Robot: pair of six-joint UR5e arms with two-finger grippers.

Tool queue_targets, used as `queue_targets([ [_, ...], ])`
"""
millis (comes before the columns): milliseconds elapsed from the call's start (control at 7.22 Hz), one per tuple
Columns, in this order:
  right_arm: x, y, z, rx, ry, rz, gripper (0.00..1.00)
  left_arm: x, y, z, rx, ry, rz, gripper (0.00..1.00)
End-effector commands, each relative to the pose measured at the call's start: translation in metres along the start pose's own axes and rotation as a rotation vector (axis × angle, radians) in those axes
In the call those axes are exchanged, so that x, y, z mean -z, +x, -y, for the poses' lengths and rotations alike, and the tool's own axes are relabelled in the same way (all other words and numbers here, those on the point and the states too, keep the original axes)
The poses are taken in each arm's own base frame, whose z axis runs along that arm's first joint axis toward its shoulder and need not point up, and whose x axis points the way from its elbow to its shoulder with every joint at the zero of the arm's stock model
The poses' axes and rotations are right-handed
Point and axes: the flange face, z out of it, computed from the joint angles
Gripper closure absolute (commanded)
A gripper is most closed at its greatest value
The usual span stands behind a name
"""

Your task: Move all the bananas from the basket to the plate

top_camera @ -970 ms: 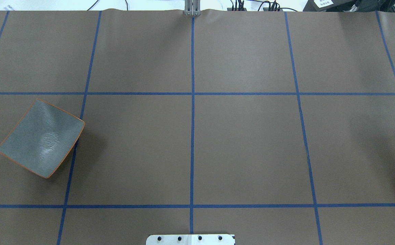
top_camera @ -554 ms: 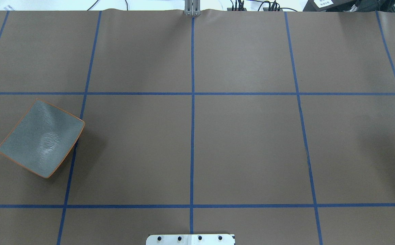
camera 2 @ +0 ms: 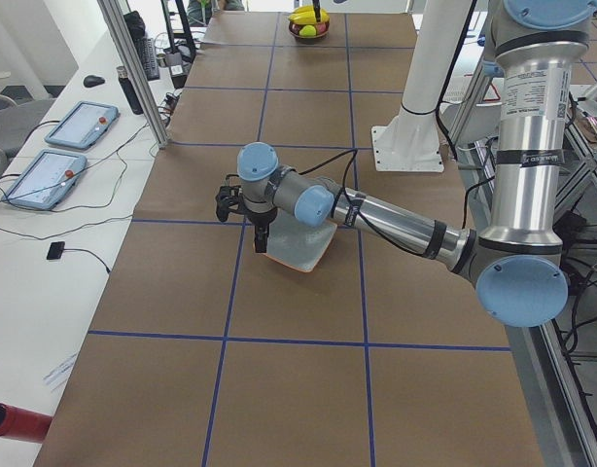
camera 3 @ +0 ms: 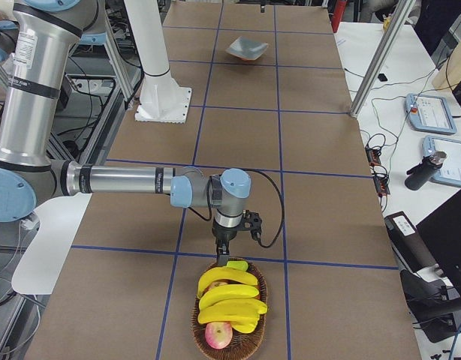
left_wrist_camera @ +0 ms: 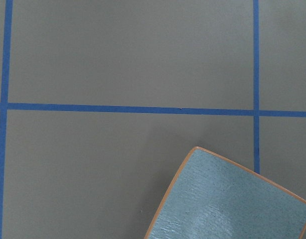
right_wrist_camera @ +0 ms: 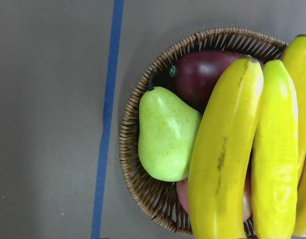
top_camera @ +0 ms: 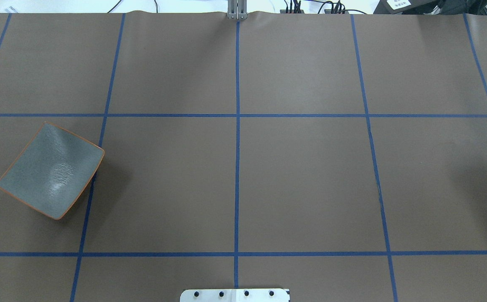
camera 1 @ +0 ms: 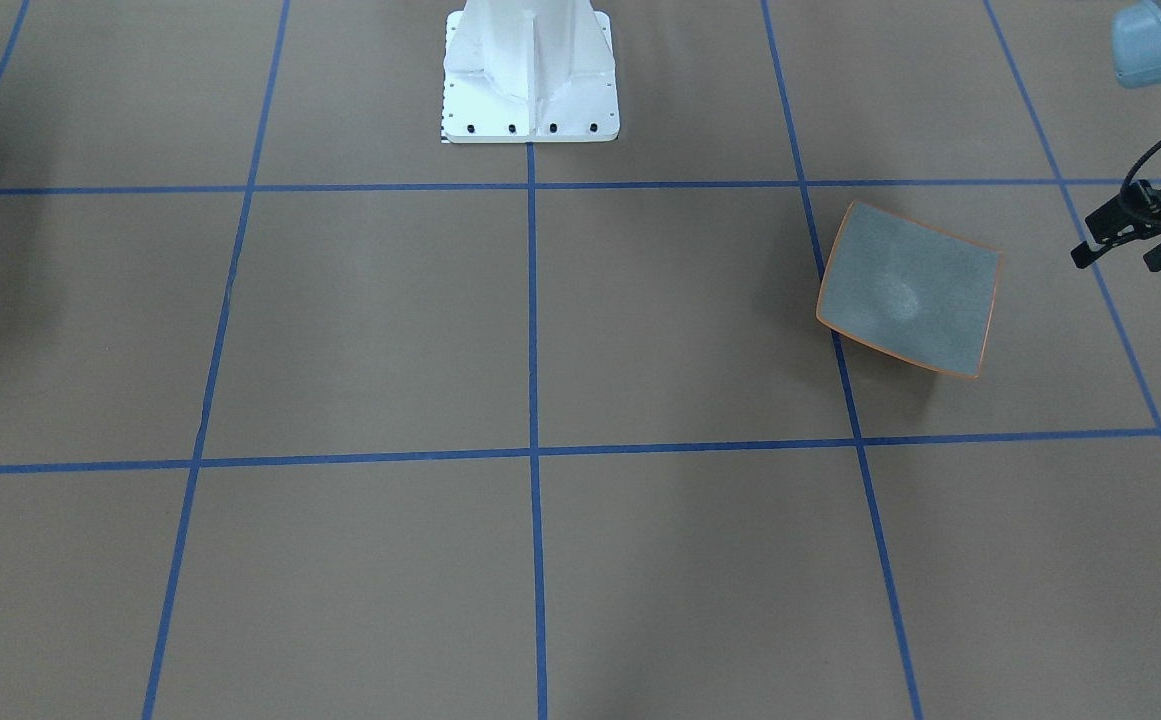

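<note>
At the table's far right end, beyond the overhead view's edge: the bananas (camera 3: 229, 294), bright yellow, smooth and curved, stacked side by side across the top of a wicker basket (right_wrist_camera: 128, 154). None is on the plate yet.

- Handling, by judgement: light, fairly firm, with slick skin. The curve invites rolling or twisting in a pinch. The best hold looks to be across the thick middle of the topmost banana, with the jaws spanning its narrow width and moderate pressure. The close neighbours leave little finger room.
- Companions in the basket: a green pear (right_wrist_camera: 165, 134), a dark red fruit (right_wrist_camera: 208, 74) and a reddish apple (camera 3: 218, 335), all partly beneath the bananas.
- Right gripper (camera 3: 223, 259): pointing down at the basket's far rim, just above the fruit. Its claw state cannot be told from this side view.
- Plate (top_camera: 50, 170): squarish, grey-blue with an orange rim, bare, well apart at the table's left end.
- Left gripper (camera 2: 261, 243): hanging just beside the plate. Its claw is open.
- Table (top_camera: 302, 176): brown, gridded with blue tape.
</note>
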Motion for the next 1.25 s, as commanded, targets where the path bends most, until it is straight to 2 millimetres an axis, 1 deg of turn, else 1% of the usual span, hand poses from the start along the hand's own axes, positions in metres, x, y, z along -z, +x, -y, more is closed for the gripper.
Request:
queue_targets([
  [0,-0.004,0.005,-0.001,-0.003,-0.007,-0.052,0.11,0.002,0.002,-0.002,-0.005,0.002,-0.003,0.0],
  [277,-0.006,0.003,0.0,0.007,-0.003,-0.049,0.11,0.002,0.002,-0.002,-0.005,0.002,-0.003,0.0],
  [554,-0.011,0.001,0.004,0.052,0.017,-0.052,0.13,0.003,0.003,-0.003,-0.006,0.003,-0.002,0.0],
  [693,-0.033,0.011,0.005,0.067,0.038,-0.049,0.14,0.003,0.003,-0.003,-0.006,0.003,-0.002,0.0],
  [831,-0.043,0.015,0.006,0.076,0.066,-0.032,0.14,0.003,0.003,-0.003,-0.007,0.004,-0.003,0.0],
  [970,-0.048,0.017,-0.001,0.07,0.059,-0.029,0.14,0.005,0.006,-0.004,-0.01,0.006,-0.007,0.0],
  [1108,-0.047,0.015,-0.001,0.07,0.058,-0.018,0.14,0.008,0.009,-0.005,-0.016,0.01,-0.011,0.0],
])
